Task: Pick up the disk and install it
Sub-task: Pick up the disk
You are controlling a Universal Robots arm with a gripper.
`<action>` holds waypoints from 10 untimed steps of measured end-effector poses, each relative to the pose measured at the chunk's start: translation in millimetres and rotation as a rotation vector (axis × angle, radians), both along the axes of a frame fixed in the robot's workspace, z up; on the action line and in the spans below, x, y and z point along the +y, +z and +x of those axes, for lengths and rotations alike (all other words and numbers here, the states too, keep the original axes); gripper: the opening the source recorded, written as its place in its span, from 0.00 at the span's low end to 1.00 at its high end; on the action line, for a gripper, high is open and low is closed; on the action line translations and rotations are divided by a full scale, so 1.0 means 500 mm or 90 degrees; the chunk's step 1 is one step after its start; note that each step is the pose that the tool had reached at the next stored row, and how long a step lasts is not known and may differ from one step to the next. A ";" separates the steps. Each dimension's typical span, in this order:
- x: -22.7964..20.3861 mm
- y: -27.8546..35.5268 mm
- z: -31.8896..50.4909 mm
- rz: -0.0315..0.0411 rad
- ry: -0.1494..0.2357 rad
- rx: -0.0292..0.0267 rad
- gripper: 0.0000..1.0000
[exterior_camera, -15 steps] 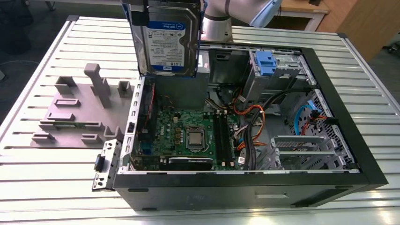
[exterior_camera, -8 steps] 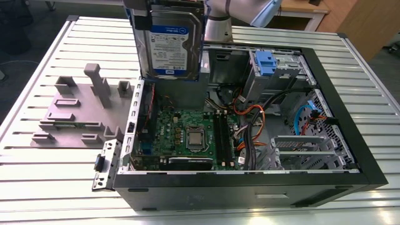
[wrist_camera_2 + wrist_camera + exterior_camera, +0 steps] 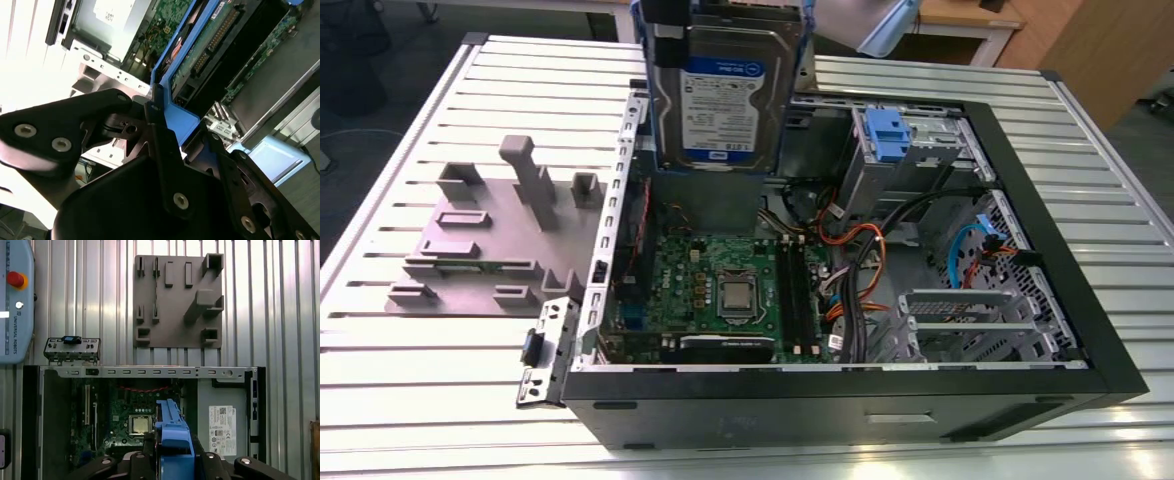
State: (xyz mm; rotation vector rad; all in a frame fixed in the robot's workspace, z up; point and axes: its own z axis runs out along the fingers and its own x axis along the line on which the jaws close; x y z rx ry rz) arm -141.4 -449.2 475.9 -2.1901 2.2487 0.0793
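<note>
The disk [image 3: 720,100], a silver hard drive with a white-and-blue label, hangs upright above the back of the open computer case [image 3: 1047,270], over the motherboard [image 3: 720,285]. Blue carrier plastic runs along its edges. In both wrist views my gripper [image 3: 180,125] [image 3: 173,447] is shut on the carrier's blue bracket [image 3: 182,120] [image 3: 172,432], with a black finger [image 3: 160,135] on either side. The drive's green circuit board [image 3: 210,45] faces the second wrist camera. The disk is above the case and touches nothing in it.
A drive bay with another blue-tabbed drive [image 3: 887,135] sits at the case's back, toward the exterior view's right. A grey power supply box [image 3: 222,415] fills one corner. A grey fixture plate [image 3: 480,250] [image 3: 175,305] lies on the slatted table beside the case. A teach pendant [image 3: 15,300] lies nearby.
</note>
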 end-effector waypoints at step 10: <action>0.0000 -0.001 0.048 0.0000 -0.001 0.0000 0.36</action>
